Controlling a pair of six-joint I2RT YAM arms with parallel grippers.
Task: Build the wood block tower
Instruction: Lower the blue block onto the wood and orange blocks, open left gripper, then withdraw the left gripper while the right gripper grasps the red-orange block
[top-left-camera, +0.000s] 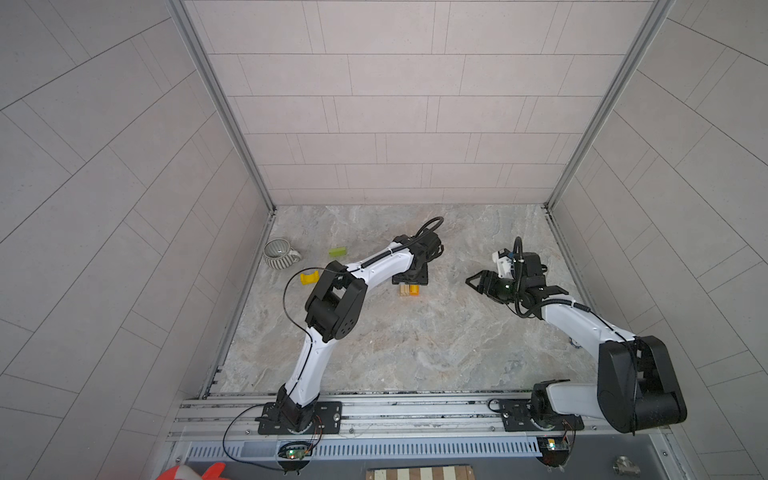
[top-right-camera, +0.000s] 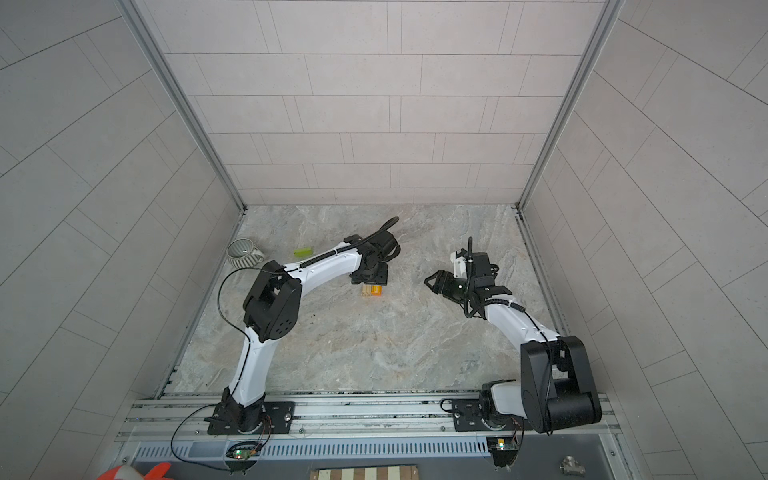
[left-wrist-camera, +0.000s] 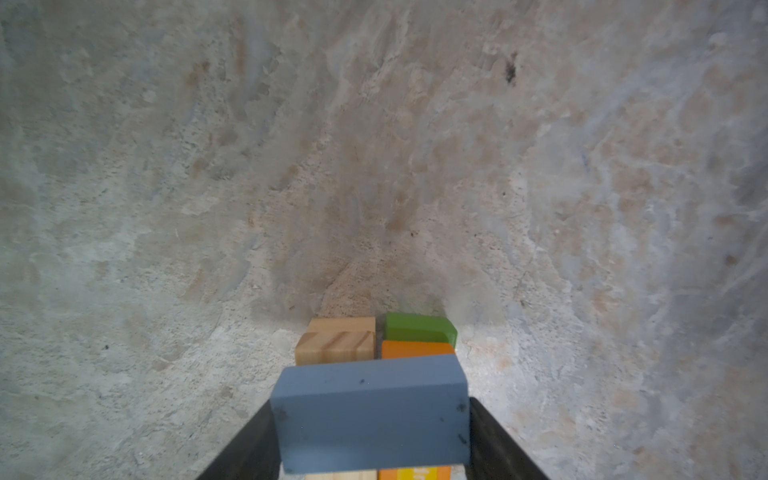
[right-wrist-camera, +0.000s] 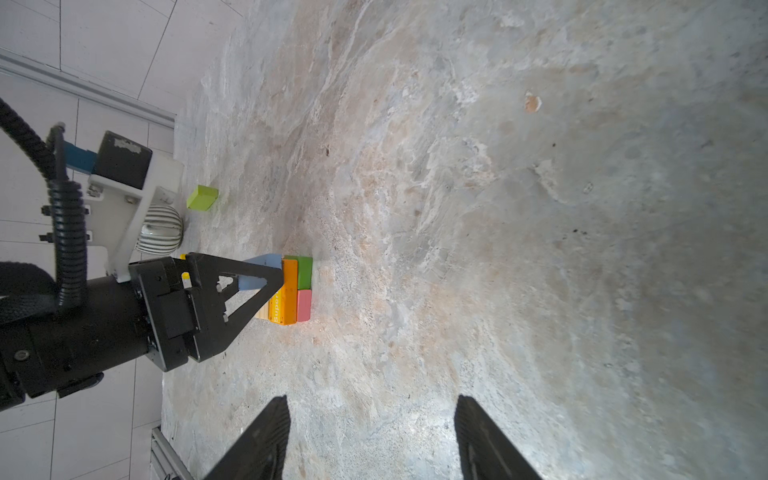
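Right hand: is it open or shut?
Open. In the right wrist view the right hand shows both fingers wide apart, with nothing held between them.

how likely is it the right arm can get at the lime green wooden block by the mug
Probably not directly: the left arm stretches across between the open right gripper and the lime green wooden block, which lies beyond it.
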